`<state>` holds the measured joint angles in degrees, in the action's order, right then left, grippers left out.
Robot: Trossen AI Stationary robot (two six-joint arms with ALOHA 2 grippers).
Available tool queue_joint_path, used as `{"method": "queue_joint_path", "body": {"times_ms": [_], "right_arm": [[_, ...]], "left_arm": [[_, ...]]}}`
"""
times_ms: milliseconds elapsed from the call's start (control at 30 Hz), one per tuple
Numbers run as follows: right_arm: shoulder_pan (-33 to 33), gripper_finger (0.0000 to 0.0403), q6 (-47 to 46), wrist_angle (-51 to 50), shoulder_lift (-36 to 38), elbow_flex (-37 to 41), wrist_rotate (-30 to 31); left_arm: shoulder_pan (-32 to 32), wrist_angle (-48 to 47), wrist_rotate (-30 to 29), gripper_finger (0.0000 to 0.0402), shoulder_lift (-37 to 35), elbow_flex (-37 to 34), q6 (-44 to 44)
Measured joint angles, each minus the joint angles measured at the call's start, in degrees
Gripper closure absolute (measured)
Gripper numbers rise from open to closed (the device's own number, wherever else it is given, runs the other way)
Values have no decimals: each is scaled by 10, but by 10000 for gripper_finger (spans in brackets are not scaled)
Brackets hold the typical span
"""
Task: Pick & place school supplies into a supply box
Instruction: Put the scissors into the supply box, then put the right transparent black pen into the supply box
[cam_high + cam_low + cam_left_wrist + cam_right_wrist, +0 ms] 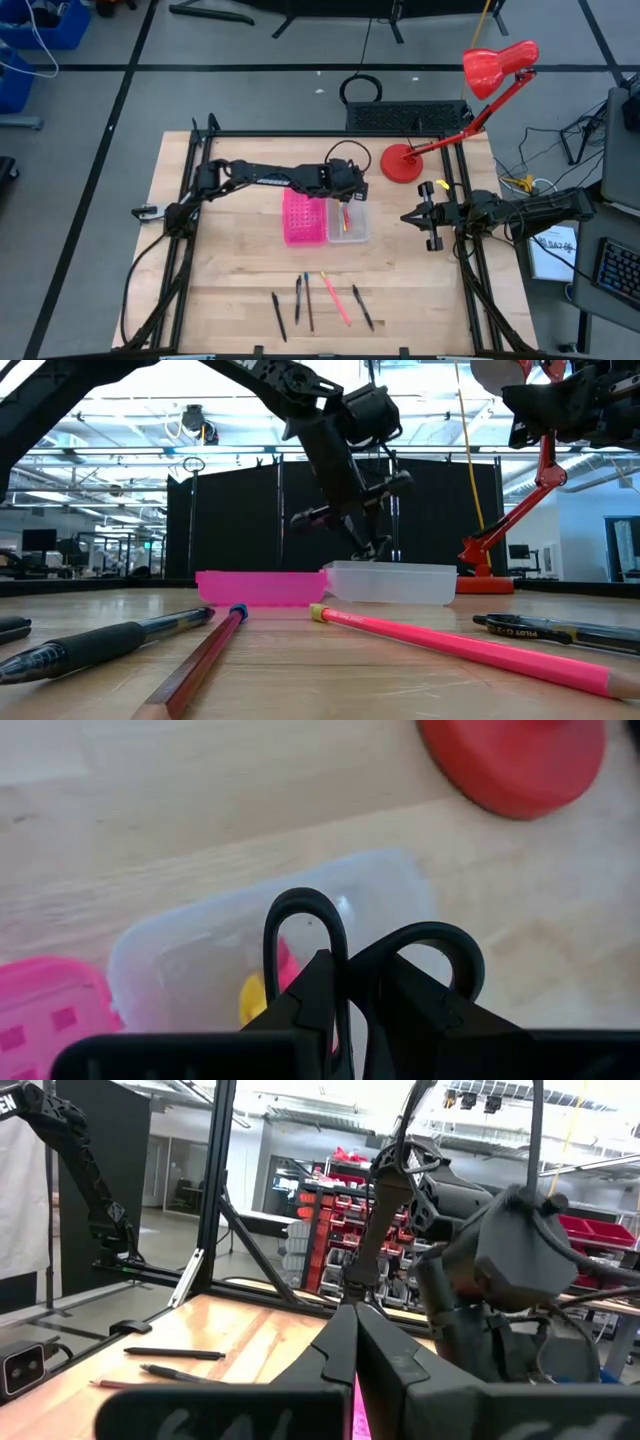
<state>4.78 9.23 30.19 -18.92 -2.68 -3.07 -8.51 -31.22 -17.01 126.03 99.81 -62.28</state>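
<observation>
The left gripper (345, 1010), closed on the scissors (330, 935), hangs right over the box (348, 222), so lower it between the walls before letting go, right gripper (412, 216) shut aside

the tray (349, 222) sits mid-table, just right of the panel (304, 218); the pens (320, 300) lie in a row nearer; the lamp (404, 162) stands far right.
</observation>
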Motion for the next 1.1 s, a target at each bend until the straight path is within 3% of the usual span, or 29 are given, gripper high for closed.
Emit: {"method": "queue_joint_path", "body": {"times_ms": [467, 833, 1100], "right_arm": [[0, 403, 0, -1, 0, 0, 0], [0, 403, 0, -2, 0, 0, 0], [0, 403, 0, -5, 0, 0, 0]], "left_arm": [[-5, -16, 17, 336, 24, -1, -9], [-5, -16, 19, 234, 23, -1, 8], [-17, -37, 73, 219, -39, -1, 93]]}}
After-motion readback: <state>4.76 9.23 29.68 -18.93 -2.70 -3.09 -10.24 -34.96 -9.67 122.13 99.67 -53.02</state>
